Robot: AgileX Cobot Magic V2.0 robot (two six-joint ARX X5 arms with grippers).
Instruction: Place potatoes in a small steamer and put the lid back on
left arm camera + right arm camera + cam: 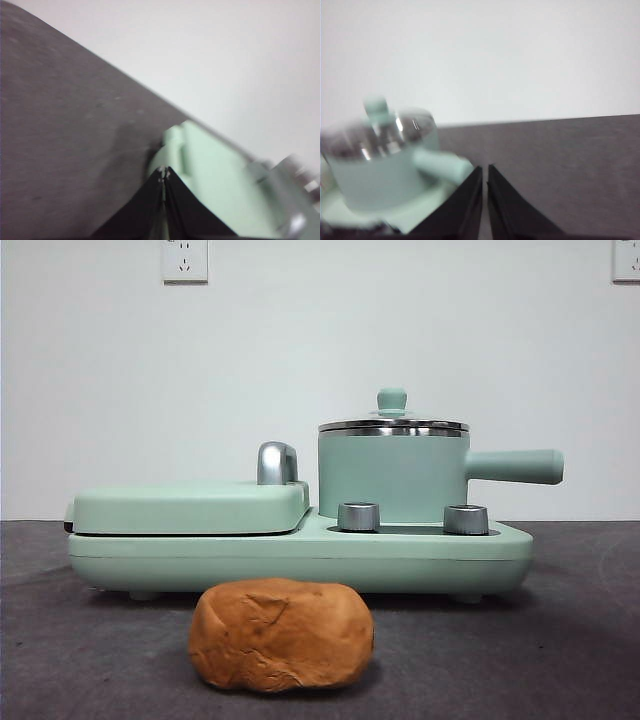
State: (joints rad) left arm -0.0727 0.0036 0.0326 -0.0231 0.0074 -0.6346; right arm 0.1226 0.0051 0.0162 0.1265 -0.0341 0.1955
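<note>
Orange-brown bread [281, 635] lies clear of both jaws.

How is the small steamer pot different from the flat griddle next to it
The small steamer is a tall cylinder; the griddle is low and flat. The steamer has a straight green side handle, the griddle a chrome one. The steamer carries a glass lid with a knob; the griddle's cover is solid green. Both are mint green on one base.
</note>
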